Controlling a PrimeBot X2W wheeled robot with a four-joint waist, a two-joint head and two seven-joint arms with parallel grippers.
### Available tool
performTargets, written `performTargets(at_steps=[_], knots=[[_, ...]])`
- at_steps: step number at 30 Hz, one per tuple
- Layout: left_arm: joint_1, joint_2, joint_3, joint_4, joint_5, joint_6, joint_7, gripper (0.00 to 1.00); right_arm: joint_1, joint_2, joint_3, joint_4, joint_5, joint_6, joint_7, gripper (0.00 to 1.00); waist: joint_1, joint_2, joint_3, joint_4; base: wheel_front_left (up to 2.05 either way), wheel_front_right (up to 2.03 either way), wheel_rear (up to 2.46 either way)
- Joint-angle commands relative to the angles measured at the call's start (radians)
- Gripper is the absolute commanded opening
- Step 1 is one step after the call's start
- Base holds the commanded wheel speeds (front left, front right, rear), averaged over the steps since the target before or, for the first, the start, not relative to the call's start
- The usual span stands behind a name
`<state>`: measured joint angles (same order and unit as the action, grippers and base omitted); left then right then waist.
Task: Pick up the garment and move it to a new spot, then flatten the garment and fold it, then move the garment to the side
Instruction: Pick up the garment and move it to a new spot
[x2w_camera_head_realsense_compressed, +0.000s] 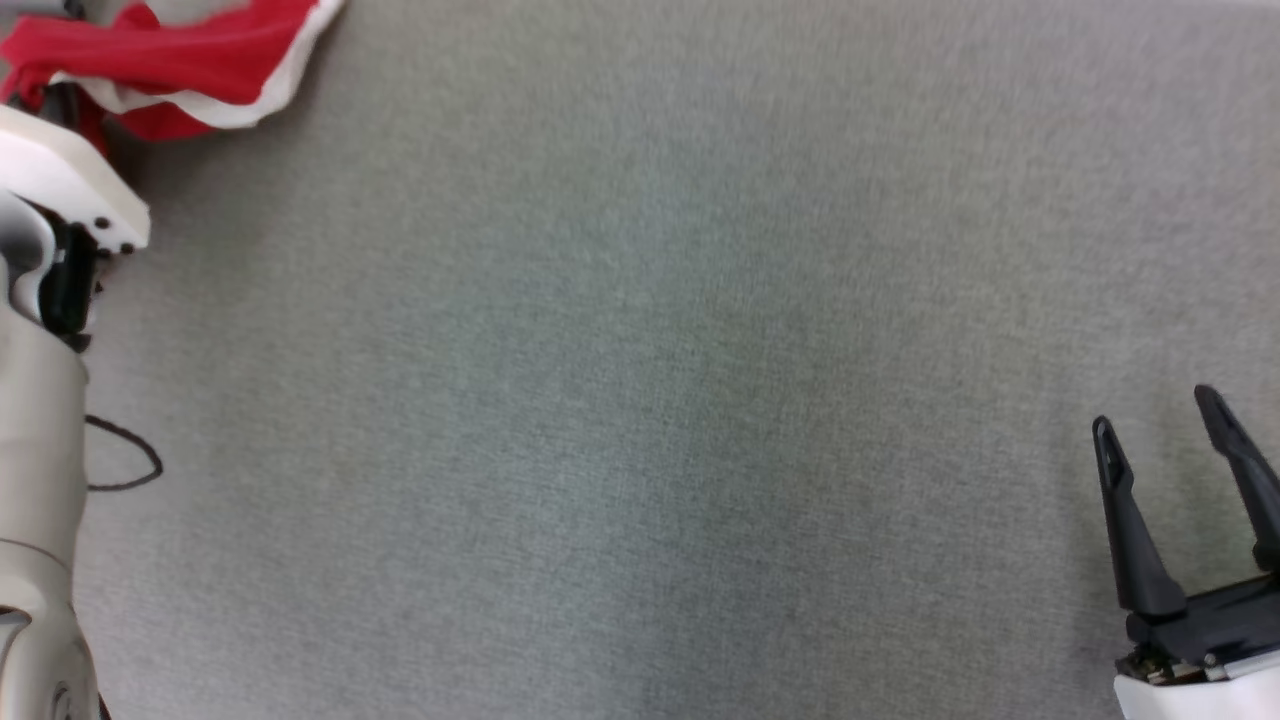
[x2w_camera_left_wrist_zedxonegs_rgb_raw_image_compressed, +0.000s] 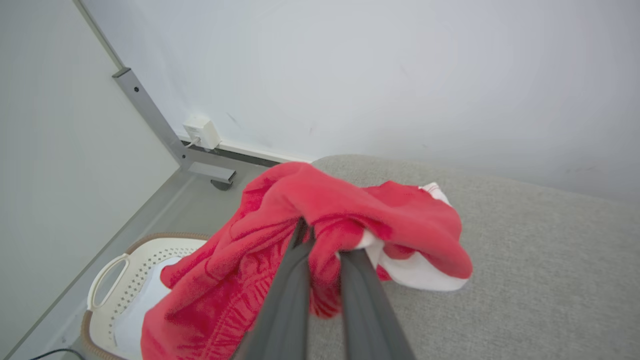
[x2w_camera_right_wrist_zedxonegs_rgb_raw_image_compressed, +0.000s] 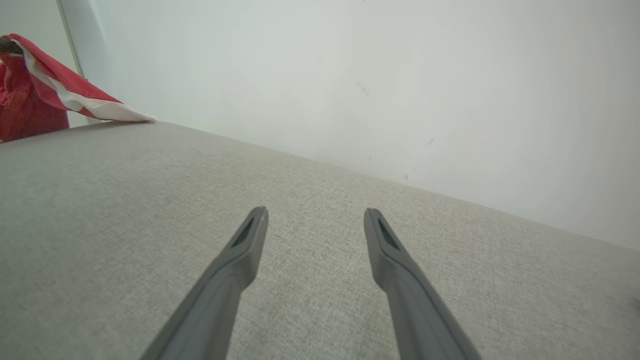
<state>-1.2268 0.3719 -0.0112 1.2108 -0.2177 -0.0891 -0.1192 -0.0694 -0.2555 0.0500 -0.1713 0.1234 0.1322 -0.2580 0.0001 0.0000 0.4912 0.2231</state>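
Left fingers (x2w_camera_left_wrist_zedxonegs_rgb_raw_image_compressed: 292, 285) were pinched shut on the red-and-white garment (x2w_camera_left_wrist_zedxonegs_rgb_raw_image_compressed: 350, 200), bunched at the worktop's (x2w_camera_head_realsense_compressed: 640, 400) far-left corner, partly hanging off the edge. Right fingers (x2w_camera_right_wrist_zedxonegs_rgb_raw_image_compressed: 240, 260) were spread wide, holding nothing. Soft, light, floppy (would likely drape); hem or corner looked the best hold.

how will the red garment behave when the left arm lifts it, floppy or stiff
Probably floppy: the garment bunches in soft folds around the left fingers, so it should sag and trail when lifted. Likely light for its size, being soft cloth. Part droops past the table edge above the basket, so it may drag there.
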Motion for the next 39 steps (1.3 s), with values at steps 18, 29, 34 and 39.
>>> performTargets(at_steps=[18, 29, 34, 39], knots=[[0.198, -0.043, -0.381, -0.562, -0.304, -0.04, 0.225, 0.0, 0.176, 0.145, -0.016, 0.038, 0.03, -0.003, -0.007, 1.0, -0.0001, 0.0, -0.425, -0.085, 0.0, 0.0, 0.0], [0.565, 0.115, -0.552, -1.333, -0.671, -0.034, 0.659, 0.0, 0.174, 0.178, 0.005, 0.044, 0.037, -0.003, -0.006, 1.0, -0.0001, 0.0, -0.447, -0.198, 0.0, 0.0, 0.0], [0.636, 0.081, -0.634, -1.357, -0.721, -0.001, 0.754, 0.0, 0.147, 0.184, 0.03, 0.066, 0.045, -0.003, -0.006, 1.0, -0.0001, 0.0, -0.441, -0.26, 0.0, 0.0, 0.0], [0.623, -0.032, -0.686, -1.171, -0.699, 0.035, 0.728, 0.0, 0.122, 0.191, 0.06, 0.101, 0.051, -0.003, -0.006, 1.0, -0.0001, 0.0, -0.434, -0.33, 0.0, 0.0, 0.0]])
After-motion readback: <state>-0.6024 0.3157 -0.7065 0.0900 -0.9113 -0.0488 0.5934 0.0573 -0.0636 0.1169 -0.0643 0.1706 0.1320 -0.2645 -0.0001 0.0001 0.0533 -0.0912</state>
